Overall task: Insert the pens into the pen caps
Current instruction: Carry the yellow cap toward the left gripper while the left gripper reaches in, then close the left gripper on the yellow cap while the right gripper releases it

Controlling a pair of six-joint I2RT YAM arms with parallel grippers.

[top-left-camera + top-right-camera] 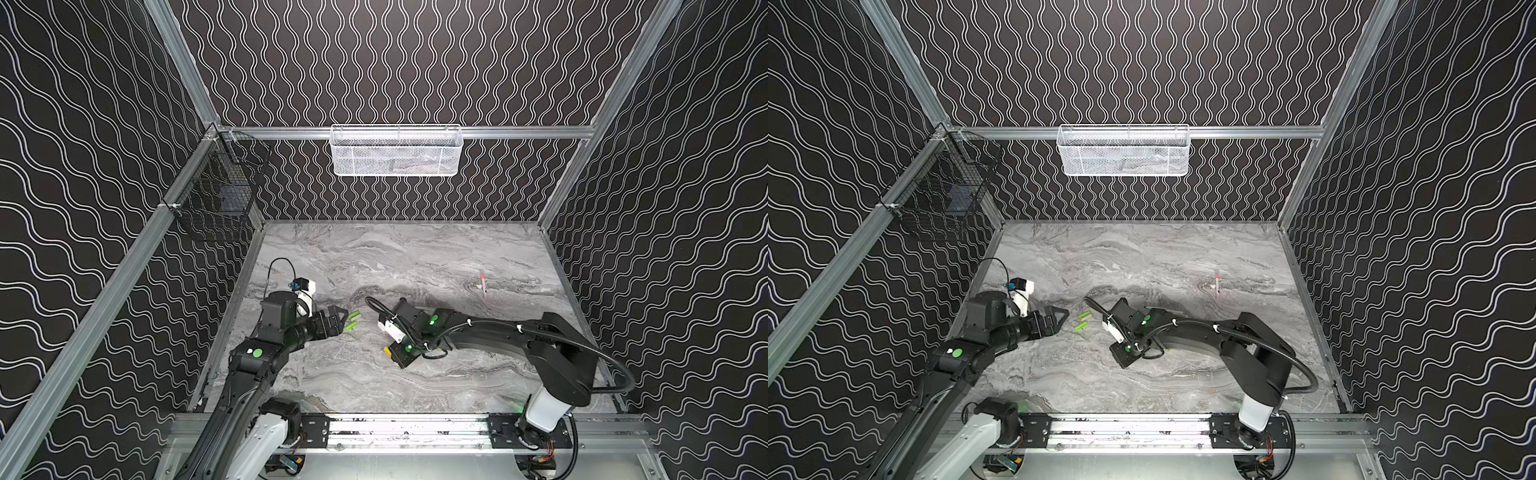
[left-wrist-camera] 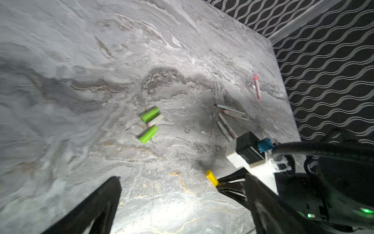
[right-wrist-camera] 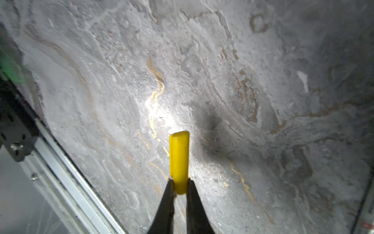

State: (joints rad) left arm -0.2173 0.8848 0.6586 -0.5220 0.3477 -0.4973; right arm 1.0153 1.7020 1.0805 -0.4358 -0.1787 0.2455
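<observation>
Yellow cap (image 3: 179,158), clamped at one end between the closed fingers of the right gripper (image 3: 179,182). Most of its length projects beyond the tips, and its shadow falls separately on the marble tabletop (image 1: 415,257). In a top view the cap shows as a small yellow patch (image 1: 387,351) at the gripper's tip, near the middle of the table. Two lime-green caps (image 2: 149,114) lie side by side, with a cream cap (image 2: 155,120) between them and touching the farther one. In both top views this group lies just beyond the tips of the left gripper (image 1: 344,320), whose jaws stand wide apart and hold nothing. A cluster of white-barrelled pens (image 2: 235,115) lies loose on the table beside the right arm's wrist and is hidden under that arm in both top views. A pink-ended pen (image 1: 483,284) lies alone, well apart toward the right rear. A white mesh basket (image 1: 395,151) hangs on the back rail, and a black wire basket (image 1: 220,187) on the left rail.
</observation>
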